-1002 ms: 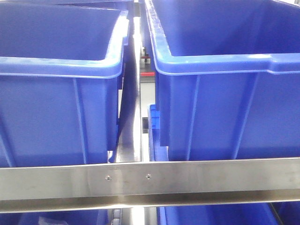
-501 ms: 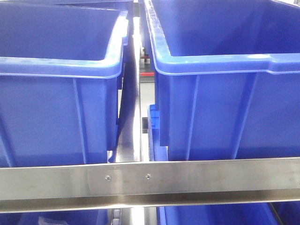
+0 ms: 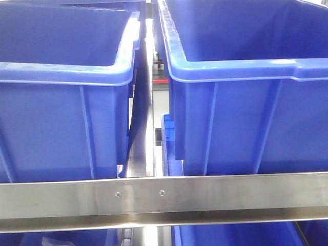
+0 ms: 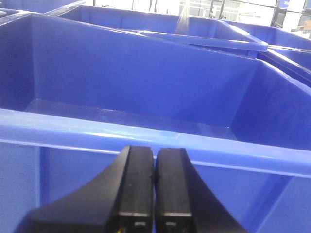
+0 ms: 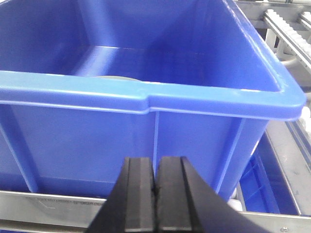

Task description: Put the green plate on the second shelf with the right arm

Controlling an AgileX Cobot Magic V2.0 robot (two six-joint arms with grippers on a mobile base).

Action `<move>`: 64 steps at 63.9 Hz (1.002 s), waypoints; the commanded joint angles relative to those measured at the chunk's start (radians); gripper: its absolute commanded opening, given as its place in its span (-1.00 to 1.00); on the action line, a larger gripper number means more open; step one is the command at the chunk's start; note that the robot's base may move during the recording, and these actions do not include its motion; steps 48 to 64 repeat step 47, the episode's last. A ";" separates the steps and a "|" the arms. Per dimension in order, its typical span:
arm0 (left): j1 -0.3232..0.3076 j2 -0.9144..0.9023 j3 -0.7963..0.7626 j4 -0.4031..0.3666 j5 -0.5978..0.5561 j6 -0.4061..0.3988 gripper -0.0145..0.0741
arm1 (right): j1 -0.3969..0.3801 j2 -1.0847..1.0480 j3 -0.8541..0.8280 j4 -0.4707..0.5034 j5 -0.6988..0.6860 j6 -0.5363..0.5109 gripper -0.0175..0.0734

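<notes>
The green plate (image 5: 114, 77) is hard to see. In the right wrist view, only a thin pale curved edge peeks over the near rim of a big blue bin (image 5: 146, 99), a little left of the middle of the frame. It seems to lie flat on the floor of that bin, but most of it is hidden behind the rim. It is round, so it has no long side that points anywhere. The right hand (image 5: 155, 162) is at the bottom middle of that view, in front of the bin wall. Its two black fingers are pressed together and hold nothing. A shiny metal rail (image 5: 48, 204) runs under the bin. In the left wrist view, the left hand (image 4: 155, 153) is at the bottom middle too. Its fingers are also pressed together, with nothing between them. It faces another blue box (image 4: 146, 136). The front view shows two blue tubs (image 3: 61, 128) side by side behind a silver shelf bar (image 3: 164, 197).
</notes>
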 commanded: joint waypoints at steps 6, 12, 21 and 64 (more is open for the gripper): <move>-0.003 -0.016 0.041 -0.008 -0.090 -0.003 -0.38 | -0.007 -0.019 -0.017 -0.002 -0.087 -0.002 -0.51; -0.003 -0.016 0.041 -0.008 -0.090 -0.003 -0.38 | -0.007 -0.019 -0.017 -0.002 -0.087 -0.002 -0.51; -0.003 -0.016 0.041 -0.008 -0.090 -0.003 -0.38 | -0.007 -0.019 -0.017 -0.002 -0.087 -0.002 -0.51; -0.003 -0.016 0.041 -0.008 -0.090 -0.003 -0.38 | -0.007 -0.019 -0.017 -0.002 -0.087 -0.002 -0.51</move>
